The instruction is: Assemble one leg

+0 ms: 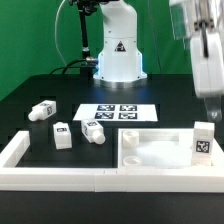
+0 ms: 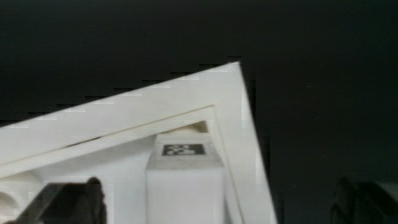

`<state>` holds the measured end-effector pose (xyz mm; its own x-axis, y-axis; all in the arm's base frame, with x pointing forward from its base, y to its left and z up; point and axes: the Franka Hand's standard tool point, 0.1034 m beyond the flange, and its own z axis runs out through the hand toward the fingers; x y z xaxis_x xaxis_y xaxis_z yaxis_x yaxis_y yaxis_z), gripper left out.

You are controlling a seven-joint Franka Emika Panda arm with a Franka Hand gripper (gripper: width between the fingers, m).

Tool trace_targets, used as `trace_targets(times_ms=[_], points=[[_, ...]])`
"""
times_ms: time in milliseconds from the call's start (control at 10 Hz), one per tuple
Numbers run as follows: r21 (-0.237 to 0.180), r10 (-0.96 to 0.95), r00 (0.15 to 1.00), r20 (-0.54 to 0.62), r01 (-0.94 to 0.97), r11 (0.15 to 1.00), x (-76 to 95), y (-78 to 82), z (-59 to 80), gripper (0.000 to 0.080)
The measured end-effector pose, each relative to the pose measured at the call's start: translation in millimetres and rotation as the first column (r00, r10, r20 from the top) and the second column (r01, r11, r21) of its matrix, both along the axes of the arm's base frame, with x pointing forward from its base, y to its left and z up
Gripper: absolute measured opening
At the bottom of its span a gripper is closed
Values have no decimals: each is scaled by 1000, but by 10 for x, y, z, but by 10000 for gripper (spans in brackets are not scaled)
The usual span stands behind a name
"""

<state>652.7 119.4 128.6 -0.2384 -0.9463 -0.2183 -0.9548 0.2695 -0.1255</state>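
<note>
Inspection finding, fingers (image 2: 222, 205) first: in the wrist view you have only two dark finger tips at the frame edge, one (image 2: 71, 200) beside the white tray piece and one at the far corner, with a wide gap between them and nothing held there. I judge them open and empty. In the exterior view the arm (image 1: 205, 50) is a blurred grey mass at the exterior view's right, high above the desk (image 1: 170, 100), and a blurred finger can be made out there.

Below the fingers lies a corner of the tray piece (image 2: 160, 120), with one tagged leg (image 2: 183, 165) standing against its inner wall. The exterior view shows that same leg (image 1: 203, 142) upright at the tray piece's right end. Three more legs (image 1: 42, 111) (image 1: 61, 133) (image 1: 94, 132) lie on their sides on the desk, near the marker board (image 1: 117, 113).

Risks you should note:
- The upright leg touches the tray wall. A finger descending on that side may strike the wall rather than clear it.
- An off-centre closure could tip the leg over.
- The blur on the arm suggests motion; alignment over the leg is not yet confirmed.
</note>
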Motion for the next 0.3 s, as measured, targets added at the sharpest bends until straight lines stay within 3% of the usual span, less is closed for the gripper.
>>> trace_targets(times_ms=[100, 300], points=[[8, -2, 1000, 10, 2, 1000, 26, -23, 68, 647], [4, 1, 1000, 6, -1, 1000, 13, -14, 18, 649]])
